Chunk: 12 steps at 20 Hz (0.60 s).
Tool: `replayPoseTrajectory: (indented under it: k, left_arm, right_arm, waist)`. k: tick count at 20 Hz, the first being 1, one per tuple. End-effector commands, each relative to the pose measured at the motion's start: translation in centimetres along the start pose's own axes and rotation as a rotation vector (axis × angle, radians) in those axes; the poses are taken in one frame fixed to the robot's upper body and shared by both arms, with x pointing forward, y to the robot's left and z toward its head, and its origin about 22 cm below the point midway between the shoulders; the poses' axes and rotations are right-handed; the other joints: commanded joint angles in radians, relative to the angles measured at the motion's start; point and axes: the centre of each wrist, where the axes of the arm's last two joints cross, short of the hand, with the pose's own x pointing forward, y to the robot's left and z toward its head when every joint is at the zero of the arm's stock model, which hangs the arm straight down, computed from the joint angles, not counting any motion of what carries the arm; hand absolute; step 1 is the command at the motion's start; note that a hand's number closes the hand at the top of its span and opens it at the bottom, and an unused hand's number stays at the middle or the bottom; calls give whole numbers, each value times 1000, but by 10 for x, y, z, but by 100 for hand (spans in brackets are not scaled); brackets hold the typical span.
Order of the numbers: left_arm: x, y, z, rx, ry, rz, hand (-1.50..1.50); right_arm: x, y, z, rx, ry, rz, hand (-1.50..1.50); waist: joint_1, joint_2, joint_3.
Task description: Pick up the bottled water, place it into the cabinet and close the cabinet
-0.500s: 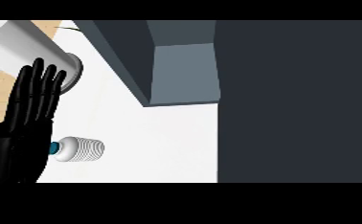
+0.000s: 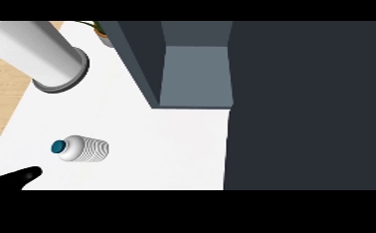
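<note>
On counter — unlabelled bottled water (image 2: 82, 149) standing; left robot hand (image 2: 21, 178) nearby, fingers' state unclear.

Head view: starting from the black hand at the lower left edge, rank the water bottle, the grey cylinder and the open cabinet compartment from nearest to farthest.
From the left hand:
1. Water bottle, standing upright on the white counter just up and right of the hand.
2. Grey cylinder, at the upper left.
3. Open cabinet compartment, upper centre, farthest to the right.
</note>
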Motion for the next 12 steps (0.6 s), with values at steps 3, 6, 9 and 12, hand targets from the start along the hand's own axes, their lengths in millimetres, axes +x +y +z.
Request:
replayPoseTrajectory:
  k: [3, 6, 9, 12]
  left_arm:
    - [26, 29, 26, 117, 88, 92, -150]
    - [34, 31, 46, 146, 92, 61, -150]
    - [27, 48, 47, 154, 150, 12, -150]
    - [33, 55, 41, 172, 191, -35, -150]
  right_arm:
    - [42, 15, 27, 124, 48, -75, -150]
    - [57, 18, 56, 120, 58, -96, -150]
    - [59, 21, 58, 144, 52, -83, -150]
    - [74, 30, 66, 115, 50, -104, -150]
  waist:
    - [-2, 2, -3]
    - [-10, 2, -2]
    - [-10, 5, -2]
    - [-15, 5, -3]
